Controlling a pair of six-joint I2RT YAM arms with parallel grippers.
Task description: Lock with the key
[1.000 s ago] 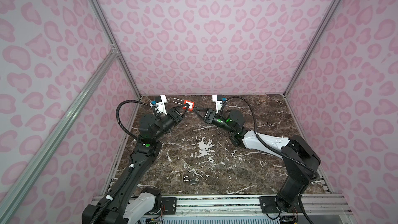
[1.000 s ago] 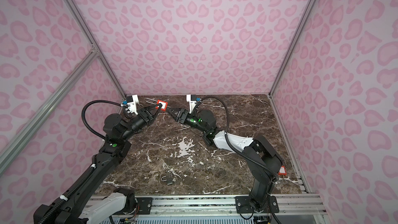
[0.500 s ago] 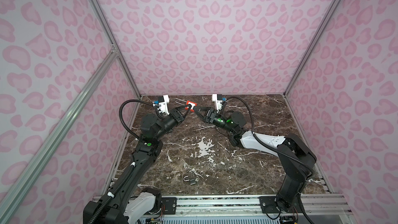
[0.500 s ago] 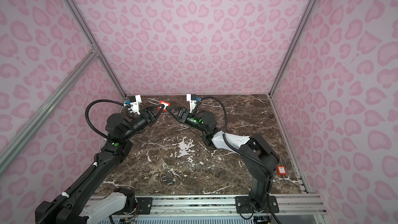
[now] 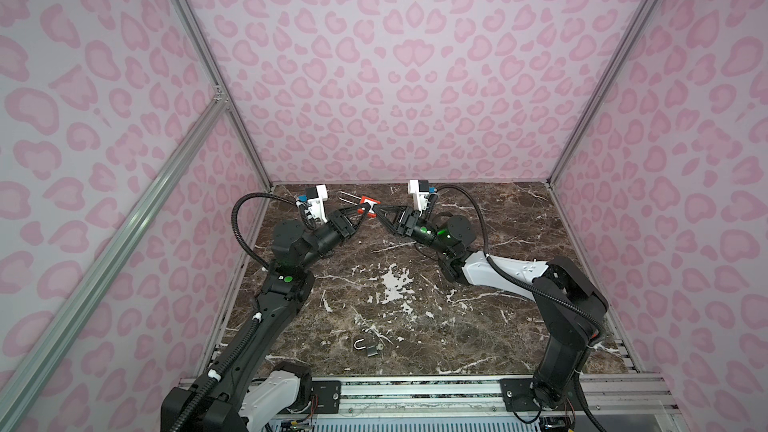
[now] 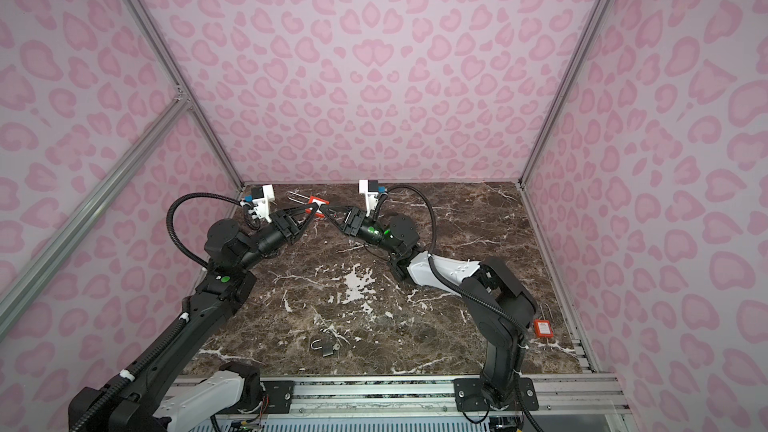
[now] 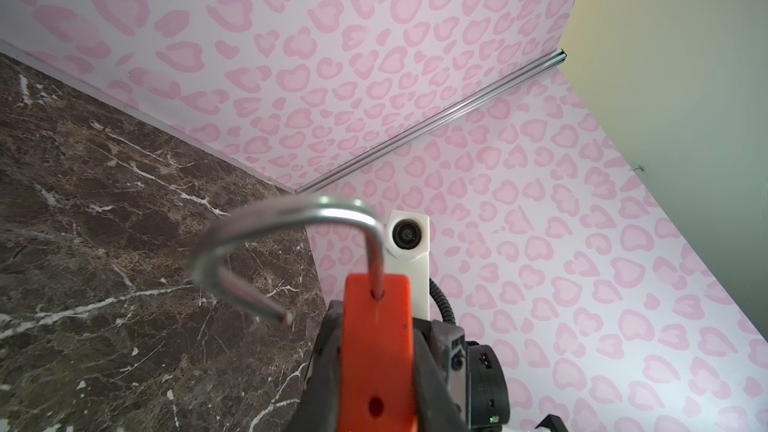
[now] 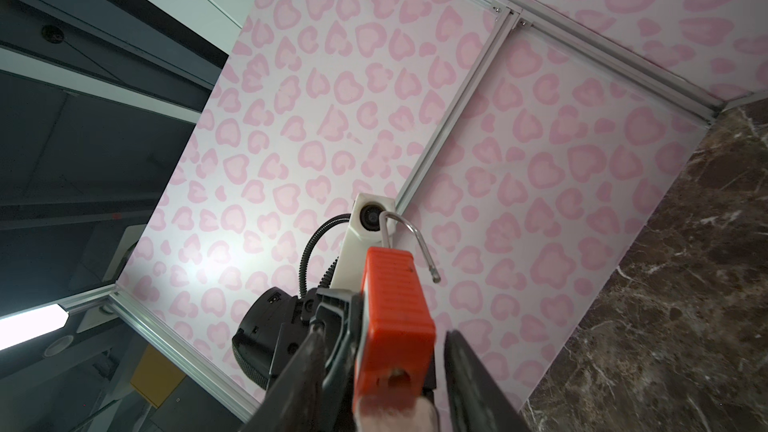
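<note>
left gripper [image 5: 362, 213]: far left-centre, raised off the bench [image 5: 415, 268]. Jaws clamped on the red padlock's body, same as a second ago.
shackle [image 7: 291, 218]: open, with the free leg swung clear of the body and pointing far-left.
red padlock [image 5: 370, 204]: in the air between the two grippers, close to the back wall. Keyhole end faces the right arm.
grey padlock [image 5: 368, 347]: small, lying near-centre on the bench, untouched. Too small to tell whether a key sits with it.
right gripper [image 5: 381, 218]: a second ago it was already close by the padlock with jaws wide. Now it is at the padlock's base, jaws narrowed and straddling the key. The right wrist view shows a gap on one side, so they are part-open and not clamped yet.
spare red padlock [image 6: 543, 328]: near right on the bench, beside the right arm.
key: in the red padlock's keyhole, its head sticking out toward the right gripper.
meaning: probably the right gripper is closing on the key to work it, while the left holds the body. The shackle is not yet pushed home and the key is not yet gripped, so the task looks early.
</note>
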